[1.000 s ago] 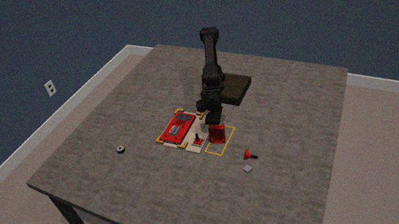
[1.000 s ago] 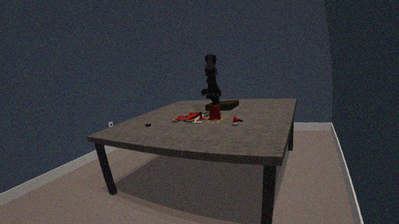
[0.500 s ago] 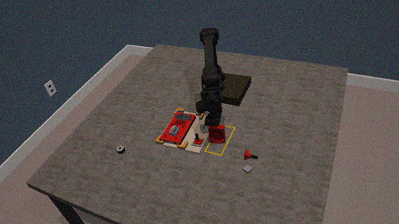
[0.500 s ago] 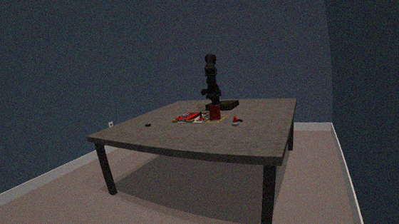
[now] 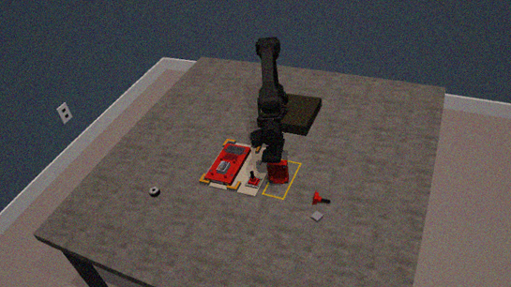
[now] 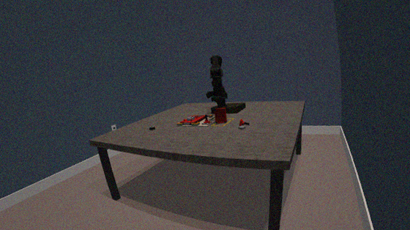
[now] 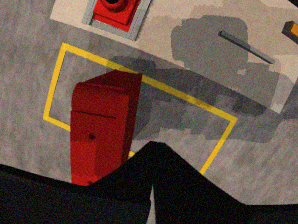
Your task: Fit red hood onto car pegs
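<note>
The red hood (image 5: 277,172) (image 6: 220,116) (image 7: 95,135) stands up on the table, off its flat position, partly inside a yellow rectangle (image 5: 292,180) (image 7: 55,85). A small hole shows in its face in the wrist view. My gripper (image 5: 272,157) (image 6: 221,105) (image 7: 155,149) is shut with nothing between its fingers. It is close beside the hood; the fingers hide the hood's lower end in the wrist view, and contact cannot be told. The red chassis (image 5: 215,174) (image 6: 200,118) lies in its jig (image 5: 234,185), with the grey engine block (image 5: 223,166) on the deck. The pegs are too small to make out clearly.
A small red part with a black post (image 5: 253,181) (image 7: 114,17) stands in a grey holder between chassis and hood. A red part with a black rod (image 5: 318,198) (image 6: 241,123), a grey square (image 5: 317,216), a small ring (image 5: 154,191) and a dark block (image 5: 300,111) (image 6: 236,107) lie around.
</note>
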You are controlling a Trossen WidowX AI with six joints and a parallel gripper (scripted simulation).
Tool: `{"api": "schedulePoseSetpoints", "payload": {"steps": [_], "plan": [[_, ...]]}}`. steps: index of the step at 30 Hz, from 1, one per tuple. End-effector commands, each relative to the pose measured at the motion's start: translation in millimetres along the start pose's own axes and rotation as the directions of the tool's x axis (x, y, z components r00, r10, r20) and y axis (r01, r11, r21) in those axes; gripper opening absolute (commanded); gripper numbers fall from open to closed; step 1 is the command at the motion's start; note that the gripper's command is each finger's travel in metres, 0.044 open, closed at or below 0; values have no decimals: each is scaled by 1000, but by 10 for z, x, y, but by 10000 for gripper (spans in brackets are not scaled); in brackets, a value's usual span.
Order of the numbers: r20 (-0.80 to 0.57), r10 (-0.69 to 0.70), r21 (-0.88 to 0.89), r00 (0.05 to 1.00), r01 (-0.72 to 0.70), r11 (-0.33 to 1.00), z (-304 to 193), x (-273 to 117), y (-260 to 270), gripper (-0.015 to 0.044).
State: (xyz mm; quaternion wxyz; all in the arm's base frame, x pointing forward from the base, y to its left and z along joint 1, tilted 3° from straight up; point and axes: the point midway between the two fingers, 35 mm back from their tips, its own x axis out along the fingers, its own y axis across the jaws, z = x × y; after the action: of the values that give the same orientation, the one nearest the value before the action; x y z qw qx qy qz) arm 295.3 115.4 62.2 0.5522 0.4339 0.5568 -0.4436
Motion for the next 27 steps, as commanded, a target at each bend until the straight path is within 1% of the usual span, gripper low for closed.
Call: {"api": "schedulePoseSetpoints", "payload": {"steps": [1,27], "plan": [[4,-5,-4,1000,5,1000,6,8,20,0],[4,-3,-4,1000,3,1000,5,2,160,0]]}}
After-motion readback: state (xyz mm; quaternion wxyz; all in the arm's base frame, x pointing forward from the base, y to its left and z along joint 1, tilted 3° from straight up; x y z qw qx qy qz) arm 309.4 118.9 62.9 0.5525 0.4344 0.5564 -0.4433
